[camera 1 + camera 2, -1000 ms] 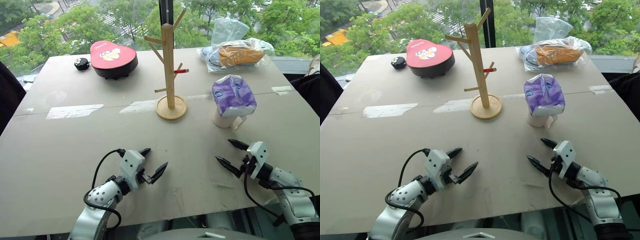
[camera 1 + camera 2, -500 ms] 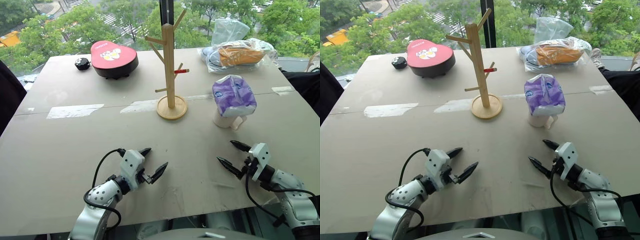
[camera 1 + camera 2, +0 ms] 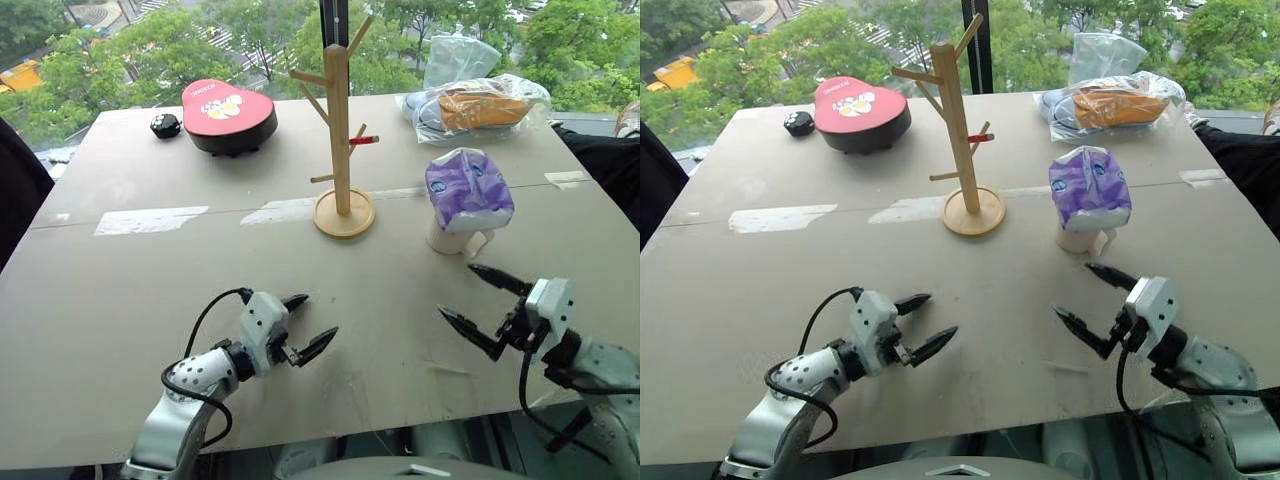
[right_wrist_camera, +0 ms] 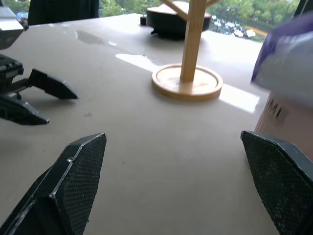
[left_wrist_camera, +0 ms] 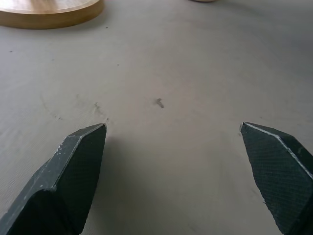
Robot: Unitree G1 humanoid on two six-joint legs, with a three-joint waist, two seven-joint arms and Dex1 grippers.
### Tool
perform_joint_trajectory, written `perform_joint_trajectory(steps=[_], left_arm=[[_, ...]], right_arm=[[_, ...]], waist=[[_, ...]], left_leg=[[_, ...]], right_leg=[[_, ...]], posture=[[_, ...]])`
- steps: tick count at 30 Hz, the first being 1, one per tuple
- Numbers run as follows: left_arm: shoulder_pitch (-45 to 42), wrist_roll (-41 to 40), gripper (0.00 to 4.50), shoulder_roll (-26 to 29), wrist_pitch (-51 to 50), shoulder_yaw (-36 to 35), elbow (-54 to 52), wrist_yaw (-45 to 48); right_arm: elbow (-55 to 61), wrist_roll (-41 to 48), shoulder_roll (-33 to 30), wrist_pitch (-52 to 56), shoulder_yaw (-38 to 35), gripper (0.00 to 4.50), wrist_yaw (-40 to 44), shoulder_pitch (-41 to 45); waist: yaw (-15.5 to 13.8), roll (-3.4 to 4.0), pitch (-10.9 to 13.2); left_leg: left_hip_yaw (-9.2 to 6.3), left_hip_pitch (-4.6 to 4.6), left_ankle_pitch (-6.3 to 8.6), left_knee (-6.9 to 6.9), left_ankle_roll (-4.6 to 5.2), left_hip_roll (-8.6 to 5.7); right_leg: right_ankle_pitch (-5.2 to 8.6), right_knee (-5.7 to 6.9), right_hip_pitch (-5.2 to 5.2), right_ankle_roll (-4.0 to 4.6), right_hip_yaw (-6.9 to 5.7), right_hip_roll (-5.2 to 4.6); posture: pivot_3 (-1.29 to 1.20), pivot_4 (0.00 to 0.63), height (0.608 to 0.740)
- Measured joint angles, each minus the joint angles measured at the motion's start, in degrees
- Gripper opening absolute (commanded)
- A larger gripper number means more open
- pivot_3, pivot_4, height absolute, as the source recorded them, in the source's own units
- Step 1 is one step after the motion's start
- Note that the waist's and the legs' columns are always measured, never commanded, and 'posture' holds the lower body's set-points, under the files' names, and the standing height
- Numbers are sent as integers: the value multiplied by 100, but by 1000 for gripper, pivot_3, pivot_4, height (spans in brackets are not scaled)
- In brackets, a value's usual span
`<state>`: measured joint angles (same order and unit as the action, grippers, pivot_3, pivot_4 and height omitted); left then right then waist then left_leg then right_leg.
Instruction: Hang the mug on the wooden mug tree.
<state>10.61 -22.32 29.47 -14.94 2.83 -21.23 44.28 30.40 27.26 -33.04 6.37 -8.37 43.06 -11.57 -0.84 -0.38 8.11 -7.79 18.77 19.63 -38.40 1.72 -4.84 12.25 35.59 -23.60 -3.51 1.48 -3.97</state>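
Observation:
The mug [image 3: 452, 240] stands on the table right of centre, its white side and handle showing below a purple and white plastic bag [image 3: 467, 188] that covers its top. Left of it rises the wooden mug tree [image 3: 340, 120], with a red-tipped peg and a round base [image 4: 187, 82]. My right gripper [image 3: 456, 290] hovers open above the table, nearer than the mug and apart from it, nothing between its fingers. At the near left my left gripper [image 3: 318, 315] is open and empty, low over the table. The mug's side [image 4: 288, 122] appears beyond the right fingers.
A red heart-shaped box [image 3: 228, 115] and a small black round object [image 3: 164, 125] sit at the far left. Clear plastic bags [image 3: 480, 100] lie at the far right. Pale tape strips [image 3: 150, 221] cross the table. Dark clothing [image 3: 612, 165] borders the right edge.
My right gripper has risen off the table, still open. The left gripper has stayed nearly where it was.

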Motion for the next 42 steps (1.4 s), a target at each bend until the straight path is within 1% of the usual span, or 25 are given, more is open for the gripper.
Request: perform_joint_trajectory(steps=[1,4,8,9,11,13,17,21,24,28,30,32,33,34,36,37,39,42], left_arm=[[-234,-326,4500,88,-215,-19,-190,171],[-769,-884,4500,220,-555,-72,-680,362],[-1179,-1008,4500,321,-832,-77,-763,351],[-1411,-1039,4500,337,-925,-61,-789,316],[-1543,-1066,4500,366,-1015,-61,-973,278],[-1563,-1086,4500,392,-1097,-59,-1058,247],[-1570,-1080,4500,416,-1180,-61,-1124,150],[-1542,-1041,4500,419,-1184,-62,-1183,63],[-1451,-1010,4500,418,-1178,-62,-1197,0],[-1370,-937,4500,417,-1173,-61,-1198,-74],[-1370,-934,4500,417,-1173,-61,-1199,-92],[-1370,-931,4500,417,-1173,-61,-1202,-105],[-1370,-930,4500,417,-1173,-61,-1203,-108],[-1370,-929,4500,417,-1173,-61,-1205,-113],[-1371,-926,4500,417,-1174,-61,-1207,-118],[-1372,-924,4500,417,-1174,-61,-1207,-119],[-1373,-922,4500,417,-1173,-61,-1207,-120],[-1377,-919,4500,417,-1173,-61,-1207,-119]], right_arm=[[140,3,-49,126,-62,4461,-141,252],[279,-8,-106,411,-128,4461,-471,833],[220,-171,-156,843,-34,4461,-808,1448],[86,-485,-242,965,135,4461,-965,1809],[-132,-841,-269,977,313,4461,-1053,2103],[-424,-1127,-266,935,433,4461,-1103,2214],[-982,-1346,-214,954,520,4461,-1132,2484],[-1286,-1370,-137,1167,609,4461,-1101,2620],[-1429,-1555,-249,1233,774,4461,-1009,2629],[-1446,-1609,-281,1337,789,4461,-932,2684],[-1446,-1618,-280,1352,790,3926,-892,2699],[-1445,-1653,-280,1347,790,3188,-869,2699],[-1444,-1669,-281,1343,789,2905,-867,2702],[-1434,-1679,-280,1341,789,2364,-853,2704],[-1389,-1680,-270,1338,790,1521,-832,2704],[-1369,-1682,-264,1339,787,955,-835,2704],[-1365,-1697,-253,1338,750,49,-854,2705],[-1366,-1697,-183,1337,734,17,-876,2707]], waist=[[0,-7,4],[6,-11,8],[18,-12,11],[24,-13,13],[14,-16,13],[-1,-17,16],[9,-17,19],[10,-17,19],[6,-17,19],[6,-18,18],[7,-19,18],[9,-19,18],[9,-19,18],[9,-20,17],[9,-20,17],[9,-21,16],[7,-23,15],[9,-23,15]], left_leg=[[-4,2,0,0,0,0],[-3,8,0,2,0,-1],[4,18,0,7,0,0],[7,20,0,4,0,0],[5,20,0,6,-1,0],[4,22,0,8,-1,0],[6,25,0,5,0,-1],[5,25,-1,5,-1,1],[5,25,0,4,0,1],[5,25,-1,2,0,1],[5,24,-1,1,0,1],[5,24,0,0,-1,1],[5,24,0,0,-1,1],[5,23,-1,0,-1,1],[5,23,-1,0,-1,1],[5,23,-1,-1,-1,1],[5,23,-1,-1,-1,1],[5,23,-1,-1,-1,1]], right_leg=[[0,0,0,1,-5,0],[-1,-6,-11,4,-3,-3],[0,-12,-25,8,-2,-3],[0,-10,-27,8,0,-3],[0,-12,-26,8,-2,-4],[0,-17,-27,9,-3,-4],[0,-18,-27,8,-1,-4],[0,-16,-27,9,-2,-4],[0,-16,-27,9,-2,-4],[0,-13,-26,9,-2,-4],[-1,-12,-25,9,-2,-4],[-1,-11,-25,9,-2,-4],[-1,-11,-25,9,-2,-4],[-1,-10,-25,9,-2,-4],[-1,-10,-25,9,-1,-4],[-1,-10,-25,9,-2,-4],[-1,-9,-24,9,-2,-3],[-1,-8,-25,9,-2,-4]], posture=[[0,150,740],[0,150,740],[0,150,740],[0,150,740],[0,150,740],[0,150,740],[0,150,740],[0,150,740],[0,150,740],[0,150,740],[0,150,740],[0,150,740],[0,150,740],[0,150,740],[0,150,740],[0,150,740],[0,150,740],[0,150,740]])
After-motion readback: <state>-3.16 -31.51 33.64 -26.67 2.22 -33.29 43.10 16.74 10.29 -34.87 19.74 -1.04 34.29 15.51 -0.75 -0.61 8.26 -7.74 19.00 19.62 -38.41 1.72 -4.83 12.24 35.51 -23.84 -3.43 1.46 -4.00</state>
